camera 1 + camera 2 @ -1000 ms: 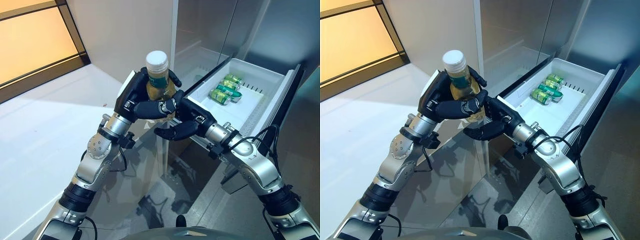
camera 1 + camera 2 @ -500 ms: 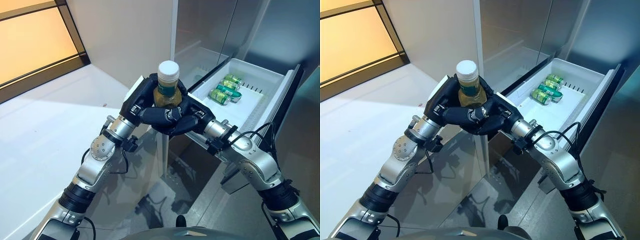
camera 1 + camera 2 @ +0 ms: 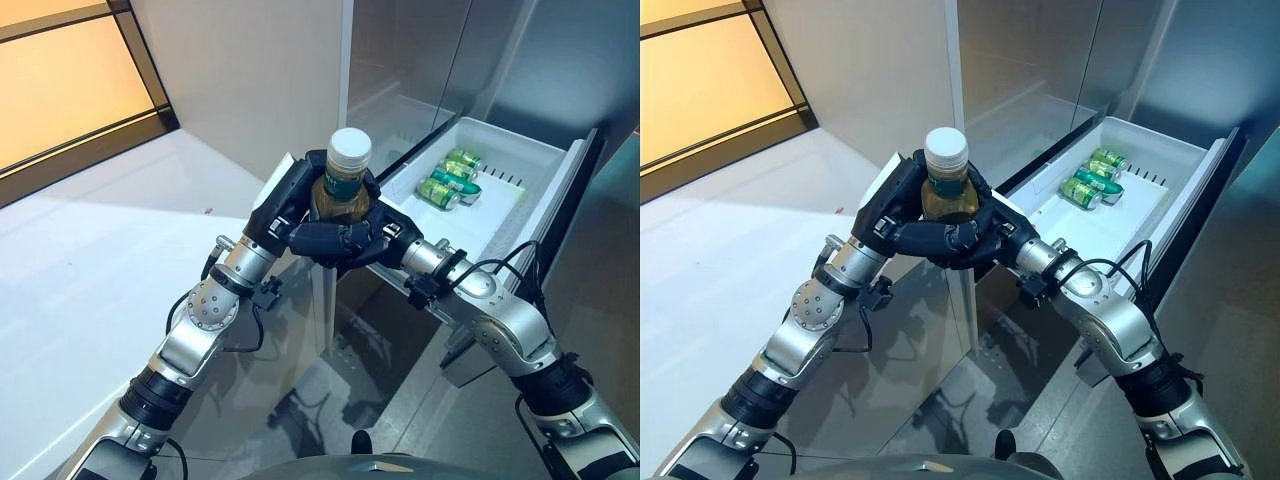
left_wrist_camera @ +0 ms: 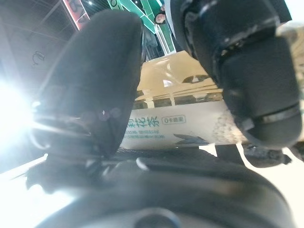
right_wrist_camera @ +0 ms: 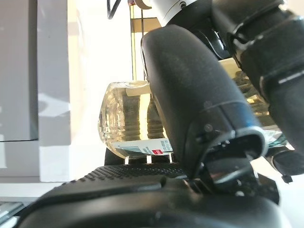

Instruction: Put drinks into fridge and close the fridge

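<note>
Now right hand [image 3: 385,240] has joined left hand [image 3: 290,205], both wrapped round bottle [image 3: 345,178]; apparently handover toward drawer [image 3: 520,165].

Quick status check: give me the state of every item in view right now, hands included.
bottle: upright, capped, held by both hands
left hand: shut on bottle
right hand: shut on bottle
fridge drawer: pulled open
cans: lying on their sides in the drawer
</note>
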Available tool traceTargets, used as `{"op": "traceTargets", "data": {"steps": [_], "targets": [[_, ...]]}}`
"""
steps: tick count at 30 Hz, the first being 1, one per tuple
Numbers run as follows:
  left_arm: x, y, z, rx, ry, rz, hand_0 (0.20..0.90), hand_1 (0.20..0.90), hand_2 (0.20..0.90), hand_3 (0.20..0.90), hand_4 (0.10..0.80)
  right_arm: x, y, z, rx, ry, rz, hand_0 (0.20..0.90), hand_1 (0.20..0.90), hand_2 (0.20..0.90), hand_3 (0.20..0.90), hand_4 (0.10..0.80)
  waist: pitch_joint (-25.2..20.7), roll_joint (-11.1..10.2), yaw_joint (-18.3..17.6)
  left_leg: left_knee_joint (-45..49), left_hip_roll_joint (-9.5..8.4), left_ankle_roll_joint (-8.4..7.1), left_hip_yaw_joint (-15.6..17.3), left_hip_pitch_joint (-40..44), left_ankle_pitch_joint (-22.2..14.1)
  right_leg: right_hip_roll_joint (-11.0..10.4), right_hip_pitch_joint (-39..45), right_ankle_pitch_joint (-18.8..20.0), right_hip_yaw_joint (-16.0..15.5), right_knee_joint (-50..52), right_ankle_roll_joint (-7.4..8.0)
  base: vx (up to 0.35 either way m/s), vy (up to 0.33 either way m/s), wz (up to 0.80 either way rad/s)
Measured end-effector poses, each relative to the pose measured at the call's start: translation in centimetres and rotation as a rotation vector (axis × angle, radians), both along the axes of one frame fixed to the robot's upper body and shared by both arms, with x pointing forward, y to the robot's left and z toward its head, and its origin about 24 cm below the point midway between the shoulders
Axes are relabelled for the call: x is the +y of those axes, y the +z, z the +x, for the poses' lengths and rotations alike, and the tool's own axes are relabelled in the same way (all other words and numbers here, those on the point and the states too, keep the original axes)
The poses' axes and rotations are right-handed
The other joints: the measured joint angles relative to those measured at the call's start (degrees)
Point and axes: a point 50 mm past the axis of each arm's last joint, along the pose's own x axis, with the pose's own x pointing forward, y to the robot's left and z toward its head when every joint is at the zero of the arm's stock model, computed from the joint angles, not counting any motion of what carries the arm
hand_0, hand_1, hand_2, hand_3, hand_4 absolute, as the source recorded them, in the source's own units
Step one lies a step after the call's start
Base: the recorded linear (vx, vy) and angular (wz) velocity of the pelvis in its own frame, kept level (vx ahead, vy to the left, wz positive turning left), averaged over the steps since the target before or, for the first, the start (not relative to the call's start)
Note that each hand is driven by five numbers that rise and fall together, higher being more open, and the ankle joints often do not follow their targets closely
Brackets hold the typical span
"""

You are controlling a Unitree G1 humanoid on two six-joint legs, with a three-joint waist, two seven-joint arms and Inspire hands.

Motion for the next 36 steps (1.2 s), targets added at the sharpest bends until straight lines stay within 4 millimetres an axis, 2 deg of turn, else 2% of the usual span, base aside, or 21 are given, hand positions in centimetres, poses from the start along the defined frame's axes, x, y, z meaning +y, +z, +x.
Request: {"op": "traceTargets", "data": {"steps": [8,9,10,11,12,23,31,36], "targets": [[-0.3,1.4,0.0,-0.097,0.030,-0.042,0.300,0.300,0.300,0.200,0.100,0.3,2.0,0.3,-0.205,-0.052,-0.062,0.300,0.300,0.300,0.200,0.100,-0.01,-0.03,0.11,0.00,-0.03,0.00,-0.03,-0.01,0.00,-0.01,0.00,0.00,0.01,0.00,0.00,0.000,0.000,0.00],[-0.4,1.5,0.0,-0.102,0.029,-0.053,0.387,0.387,0.387,0.302,0.202,0.3,2.3,0.3,-0.226,-0.063,-0.063,0.300,0.300,0.300,0.200,0.100,-0.01,-0.03,0.14,0.00,-0.03,0.00,-0.03,-0.01,0.00,-0.01,0.00,0.00,0.01,0.00,0.00,0.000,0.000,0.00],[-0.5,1.6,0.0,-0.104,0.028,-0.057,0.434,0.434,0.434,0.356,0.256,0.3,2.4,0.3,-0.236,-0.068,-0.063,0.300,0.300,0.300,0.200,0.100,-0.01,-0.03,0.14,0.00,-0.03,0.00,-0.03,-0.01,0.00,-0.01,0.00,0.00,0.02,0.00,0.00,0.000,0.000,0.00],[-0.5,1.7,0.1,-0.105,0.027,-0.059,0.754,0.754,0.754,0.730,0.630,0.3,2.4,0.3,-0.244,-0.073,-0.065,0.300,0.300,0.300,0.200,0.100,-0.01,-0.03,0.14,0.00,-0.03,0.00,-0.02,-0.01,0.00,0.00,0.00,0.00,0.03,0.00,0.00,0.000,0.000,0.00],[-0.5,1.7,0.1,-0.099,0.026,-0.062,0.900,0.900,0.900,0.900,0.800,0.3,2.4,0.3,-0.251,-0.084,-0.067,0.300,0.300,0.300,0.200,0.100,-0.01,-0.04,0.13,0.00,-0.03,0.00,-0.01,-0.02,0.00,0.00,0.00,0.00,0.04,0.00,0.00,0.000,0.000,0.00],[-1.1,0.9,1.0,0.117,-0.051,-0.230,0.900,0.900,0.900,0.900,0.800,-0.4,2.1,0.7,-0.309,-0.193,-0.158,0.300,0.300,0.300,0.200,0.100,0.02,-0.08,0.52,0.00,-0.01,0.00,-0.04,-0.06,0.00,0.01,-0.02,0.00,0.00,0.00,0.00,0.000,0.000,0.00],[-1.3,1.2,0.8,0.100,-0.044,-0.231,0.900,0.900,0.900,0.900,0.800,-0.4,2.3,0.7,-0.333,-0.212,-0.148,0.300,0.300,0.300,0.200,0.100,0.03,-0.08,0.82,-0.01,0.02,0.00,-0.18,-0.11,0.00,0.01,-0.03,0.00,-0.13,-0.01,0.00,0.000,0.000,0.00],[-1.4,1.8,0.4,0.055,-0.027,-0.220,0.900,0.900,0.900,0.900,0.800,-0.5,2.9,0.6,-0.433,-0.253,-0.161,0.300,0.300,0.300,0.200,0.100,0.04,-0.09,1.33,-0.01,0.02,0.00,-0.33,-0.16,-0.01,0.00,-0.03,0.00,-0.25,-0.01,0.00,0.000,0.000,0.00]]}}
